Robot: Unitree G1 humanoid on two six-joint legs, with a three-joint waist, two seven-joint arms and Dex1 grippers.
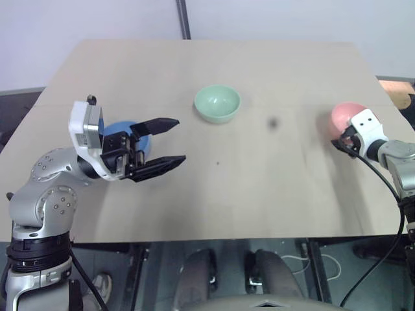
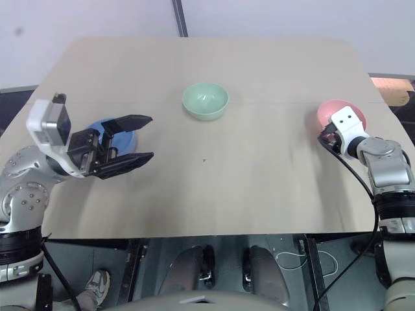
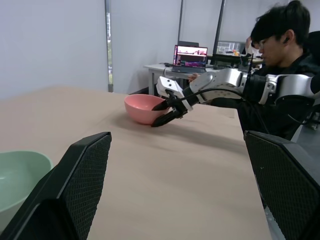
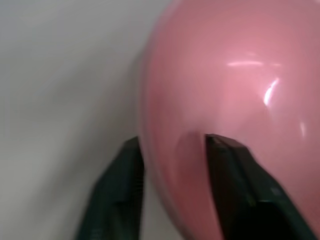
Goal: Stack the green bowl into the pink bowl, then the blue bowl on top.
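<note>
Bowls of this kind are looking light, rigid and glossy, so a slipping grip is the likely hazard; the thin rim is offering the only practical hold, with one finger inside the wall and one outside.

The right gripper (image 4: 172, 185) is doing exactly that on the pink bowl (image 2: 342, 115), which is sitting near the table's (image 1: 214, 194) right edge: one black finger is lying inside the bowl and the other outside, the jaws pinching the rim wall between them (whether the hold is already firm cannot be judged).

The green bowl (image 1: 217, 103) is standing upright near the table's middle, well apart from both arms.

The blue bowl (image 2: 118, 135) is sitting at the left, partly hidden behind the left gripper (image 1: 170, 141), whose jaws are spread wide and carrying nothing while pointing toward the centre.

A person is sitting beyond the table.
</note>
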